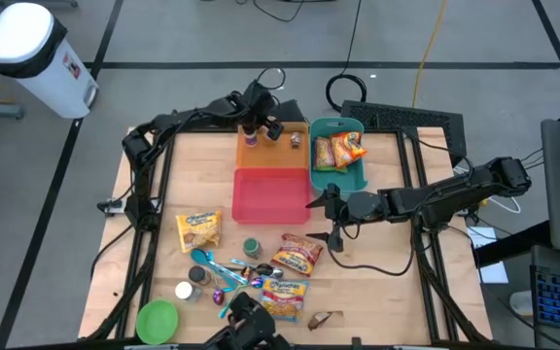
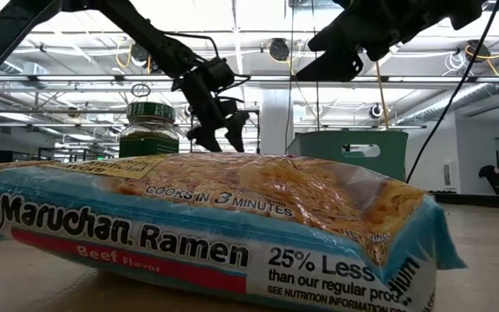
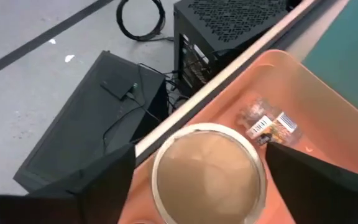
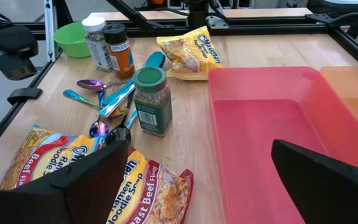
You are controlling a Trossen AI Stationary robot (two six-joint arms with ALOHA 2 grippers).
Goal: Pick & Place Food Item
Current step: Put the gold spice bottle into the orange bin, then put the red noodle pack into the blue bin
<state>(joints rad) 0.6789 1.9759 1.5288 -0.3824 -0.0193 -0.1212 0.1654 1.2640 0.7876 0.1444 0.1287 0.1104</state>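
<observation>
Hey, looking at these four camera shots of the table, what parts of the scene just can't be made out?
- Low view: the ramen packet fills the foreground and hides most of the table; of the green-lidded jar only the top shows.
- Left wrist view: the round lid in the orange bin is cut by the picture's edge, hiding the jar's body.
- Left wrist view: the small wrapped item has a label too small to read.

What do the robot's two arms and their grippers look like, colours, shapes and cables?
Both arms are black and slender, built from jointed tubular links. The left gripper and right gripper each end in two flat, wedge-shaped matte black fingers. Thin black cables run along the links. No markings are legible on them.
</observation>
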